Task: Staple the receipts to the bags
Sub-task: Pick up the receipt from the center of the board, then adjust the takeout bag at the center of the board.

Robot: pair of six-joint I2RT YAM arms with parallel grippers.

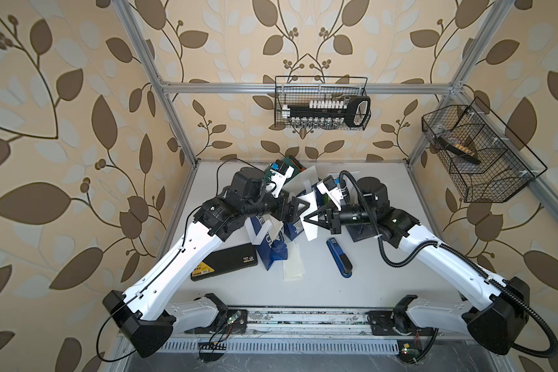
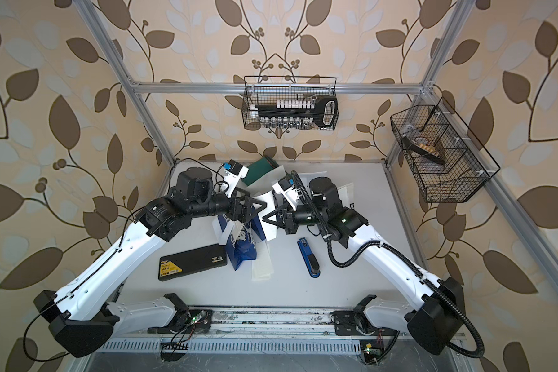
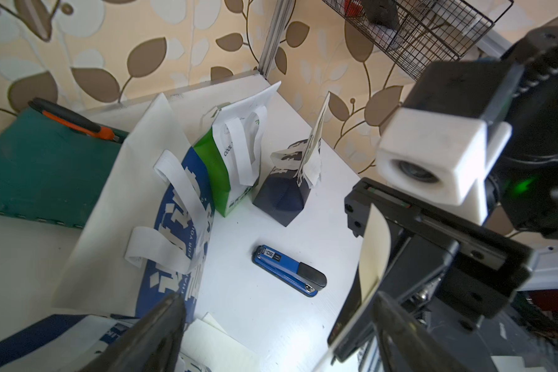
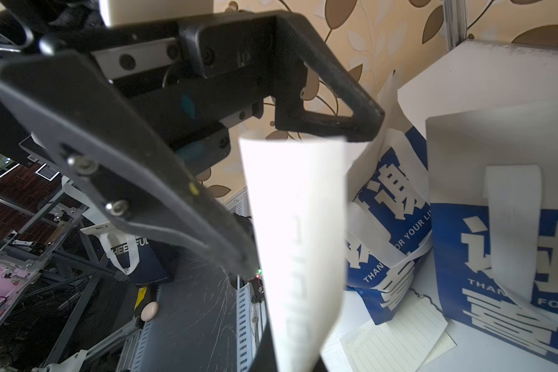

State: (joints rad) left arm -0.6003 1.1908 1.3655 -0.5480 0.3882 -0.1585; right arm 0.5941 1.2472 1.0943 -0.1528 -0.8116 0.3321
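**Receipt passes between claws above the bags**

My right claw (image 1: 305,219) is clamped fully closed on one end of a receipt (image 4: 297,232); the paper curls out past my fingertips into the gap of my left claw (image 3: 277,299), which stands wide and holds nothing, one finger (image 4: 329,100) to either side of the free end. The wrist views blur at close range, so I cannot say whether a finger already brushes the paper. A blue-and-white bag (image 4: 503,251) stands just beside both claws; a second such bag (image 4: 387,225) leans between it and the receipt. A green-and-white bag (image 3: 226,167) stands beyond my left fingertips; past that sits a crumpled navy bag (image 3: 284,199) with another receipt (image 3: 316,138) sticking up from its mouth, which I take for one already done. The blue stapler (image 1: 339,257) lies untouched on the table (image 1: 239,290), near my right claw on the side toward my base.

The step in hand, as I read it, is a handover. To do it well, the left claw should close squarely across the flat of the paper near its end, not on a curled edge; the right should let go only once that pinch is firm, since thin paper will slip or crease. Then the receipt can be laid against the nearest bag's rim, leaving my right claw free for the stapler.
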